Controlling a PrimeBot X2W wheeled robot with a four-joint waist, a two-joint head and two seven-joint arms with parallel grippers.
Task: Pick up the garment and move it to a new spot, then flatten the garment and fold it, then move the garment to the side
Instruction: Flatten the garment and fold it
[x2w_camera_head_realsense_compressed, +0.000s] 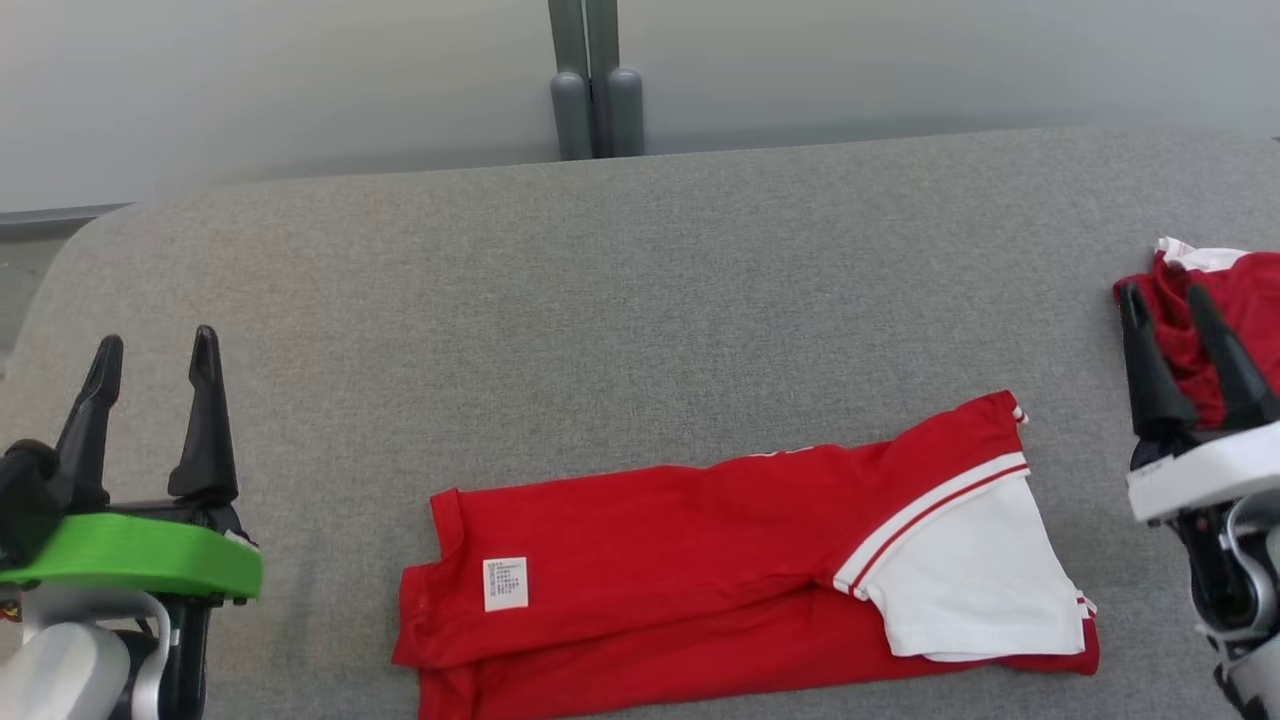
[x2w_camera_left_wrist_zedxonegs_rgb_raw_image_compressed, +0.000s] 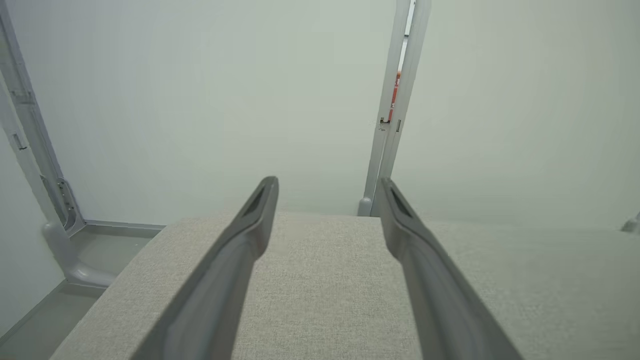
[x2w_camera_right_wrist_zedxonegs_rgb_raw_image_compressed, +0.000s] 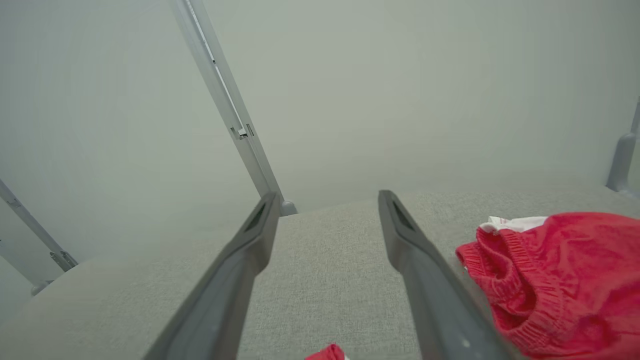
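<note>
Left pincer (x2w_camera_head_realsense_compressed: 157, 345): fingers apart, nothing between them, hovering at the table's (x2w_camera_head_realsense_compressed: 640, 300) left end, well apart from the shirt. Right pincer (x2w_camera_head_realsense_compressed: 1162, 295): also apart and empty, at the far right.

Shirt (x2w_camera_head_realsense_compressed: 700, 560) lies on the table near the front edge, centre-right, between my two pincers. It's a long red band running left to right, in stacked layers, with the lower layer sticking out along the front. White sleeve (x2w_camera_head_realsense_compressed: 965, 575) with red-and-white trim lies on top at the right end. White label (x2w_camera_head_realsense_compressed: 505, 584) faces up near the left end. There are creases across the middle.

In the way: a second red heap (x2w_camera_head_realsense_compressed: 1245, 290), crumpled, with a bit of white on top, at the table's right edge. My right fingers overlap it in head view. Right wrist view puts the heap (x2w_camera_right_wrist_zedxonegs_rgb_raw_image_compressed: 560, 280), elastic edge showing, just beside my finger (x2w_camera_right_wrist_zedxonegs_rgb_raw_image_compressed: 425, 280); can't tell if they touch. A small red scrap (x2w_camera_right_wrist_zedxonegs_rgb_raw_image_compressed: 327, 352) sits at that view's bottom edge; can't tell which piece it belongs to.

Behind: pale wall and a grey post (x2w_camera_head_realsense_compressed: 595, 90) past the far edge. In left wrist view my left pincer (x2w_camera_left_wrist_zedxonegs_rgb_raw_image_compressed: 327, 185) points at that edge, with the post (x2w_camera_left_wrist_zedxonegs_rgb_raw_image_compressed: 395, 110) rising behind one fingertip. In right wrist view my right pincer (x2w_camera_right_wrist_zedxonegs_rgb_raw_image_compressed: 327, 197) points the same way, towards a post (x2w_camera_right_wrist_zedxonegs_rgb_raw_image_compressed: 230, 115).
</note>
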